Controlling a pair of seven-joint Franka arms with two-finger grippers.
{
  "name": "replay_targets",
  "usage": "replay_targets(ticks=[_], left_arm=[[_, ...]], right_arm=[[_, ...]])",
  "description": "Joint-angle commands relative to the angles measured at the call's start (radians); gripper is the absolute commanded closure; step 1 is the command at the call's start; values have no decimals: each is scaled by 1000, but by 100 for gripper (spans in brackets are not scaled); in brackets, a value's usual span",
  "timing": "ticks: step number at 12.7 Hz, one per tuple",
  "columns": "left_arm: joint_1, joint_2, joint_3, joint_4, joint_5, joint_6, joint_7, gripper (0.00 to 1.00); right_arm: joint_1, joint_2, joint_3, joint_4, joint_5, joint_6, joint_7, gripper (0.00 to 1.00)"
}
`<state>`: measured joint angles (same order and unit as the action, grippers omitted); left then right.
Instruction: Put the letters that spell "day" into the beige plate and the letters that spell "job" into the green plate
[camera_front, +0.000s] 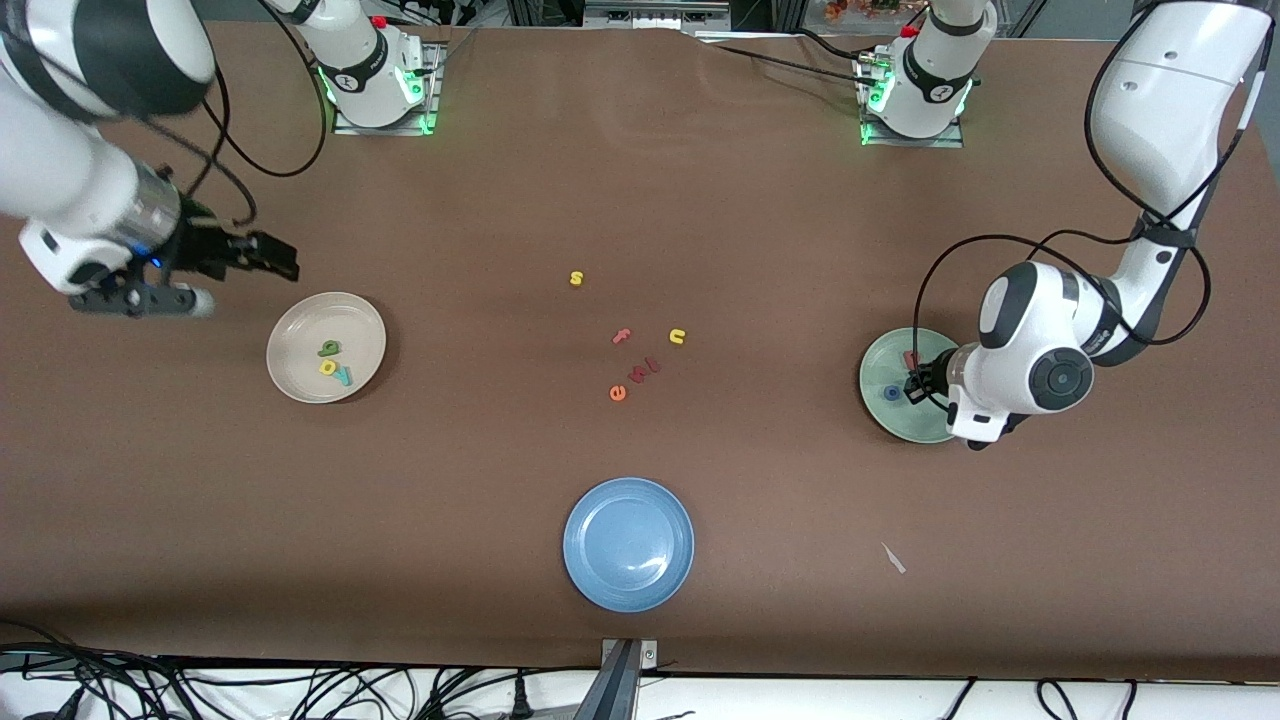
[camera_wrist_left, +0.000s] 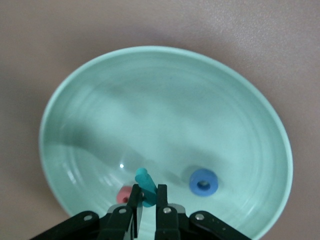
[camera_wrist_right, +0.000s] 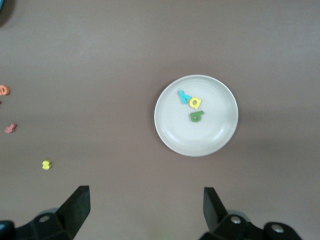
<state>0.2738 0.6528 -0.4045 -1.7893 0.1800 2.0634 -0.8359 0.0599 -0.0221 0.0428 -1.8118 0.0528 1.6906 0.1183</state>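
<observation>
In the front view, the left tool (camera_front: 918, 385) is hanging over the green plate (camera_front: 885, 415) at the left arm's end of the bench (camera_front: 640, 180); the right tool (camera_front: 270, 255) is moving through the air near the beige plate (camera_front: 290, 370), which is carrying the green letter (camera_front: 328, 349), yellow letter (camera_front: 328, 367) and cyan y (camera_front: 344, 377).

In the left wrist view, the left tool (camera_wrist_left: 147, 200) is clamping the teal j (camera_wrist_left: 145, 182) above the green plate (camera_wrist_left: 165, 90), where the blue o (camera_wrist_left: 203, 181) and pinkish-red letter (camera_wrist_left: 123, 194) are lying.

In the right wrist view, the right tool's fingers (camera_wrist_right: 77, 207) are standing wide apart, holding nothing, and the beige plate (camera_wrist_right: 175, 140) is carrying its three letters.
</observation>
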Motion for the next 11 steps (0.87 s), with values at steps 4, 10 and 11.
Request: replay_targets(ticks=[4,10,11], left_arm=[[16,41,3,77,36,-26,14,0],[13,-123,-26,102,24,-170,118,0],[12,-134,-37,140,24,-224,147,0]], right_arm=[[-5,13,-49,150,-42,-202,0,0],[-15,86,-92,294,-61,-331,0,0],[-15,91,-93,301,-57,-336,-2,0]])
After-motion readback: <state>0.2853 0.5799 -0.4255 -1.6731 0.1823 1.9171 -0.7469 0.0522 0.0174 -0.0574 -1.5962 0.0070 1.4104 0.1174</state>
